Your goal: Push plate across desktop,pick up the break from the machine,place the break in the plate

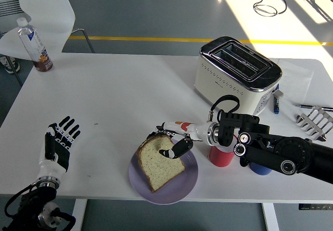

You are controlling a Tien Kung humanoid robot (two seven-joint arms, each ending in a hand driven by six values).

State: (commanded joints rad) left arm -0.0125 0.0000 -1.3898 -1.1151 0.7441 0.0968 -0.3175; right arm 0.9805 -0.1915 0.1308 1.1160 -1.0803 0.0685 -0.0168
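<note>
Setting the bread [161, 161] onto the purple plate [189, 180], the right hand [174, 141] pinches its crust at 1 o'clock. Fingers should part only once the slice rests flat. Left hand [58, 143] lies spread at 9 o'clock; toaster [237, 75] stands at 1 o'clock.

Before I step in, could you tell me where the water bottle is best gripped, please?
Grip the water bottle around its mid-body, from the side. It stands upright at the table's far-left corner, so the round wall is exposed; the near, table side looks open, a chair behind.
</note>
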